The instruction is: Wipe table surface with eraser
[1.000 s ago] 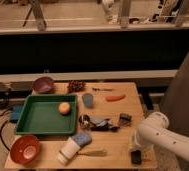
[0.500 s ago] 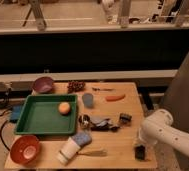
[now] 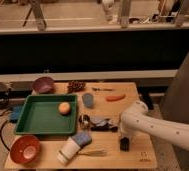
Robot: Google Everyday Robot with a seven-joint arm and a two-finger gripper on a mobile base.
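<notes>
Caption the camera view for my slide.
End effector at the black eraser on the table surface, right of the green tray.

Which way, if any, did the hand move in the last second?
Yes. The hand moved left over the table surface, away from its right edge, toward the white cup.

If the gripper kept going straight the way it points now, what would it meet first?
The gripper, by the near edge of the table surface, points straight down, so it would most likely meet the table top right beneath it first; whether they touch is unclear.
</notes>
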